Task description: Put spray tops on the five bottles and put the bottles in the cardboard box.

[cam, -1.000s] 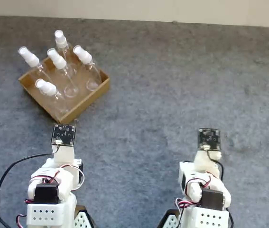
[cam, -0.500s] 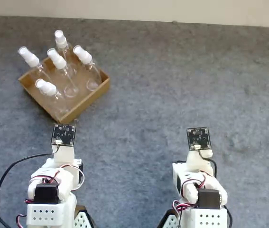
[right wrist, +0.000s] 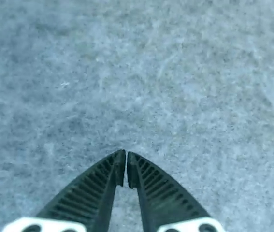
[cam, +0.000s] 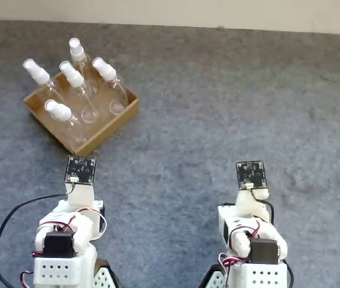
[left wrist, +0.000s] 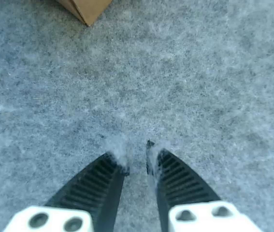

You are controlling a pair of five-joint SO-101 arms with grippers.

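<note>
Cardboard box (cam: 113, 127), upper left, holds five bottles (cam: 81, 93), each wearing one white spray top (cam: 57, 110). Left gripper (left wrist: 136, 162) narrowly parted, empty; right gripper (right wrist: 126, 169) pinched together, empty.

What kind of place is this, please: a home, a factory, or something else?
Probably a robotics test bench. The left arm and right arm, both with exposed wiring, stand at a grey carpeted table. On it is a cardboard box holding five spray bottles.
</note>
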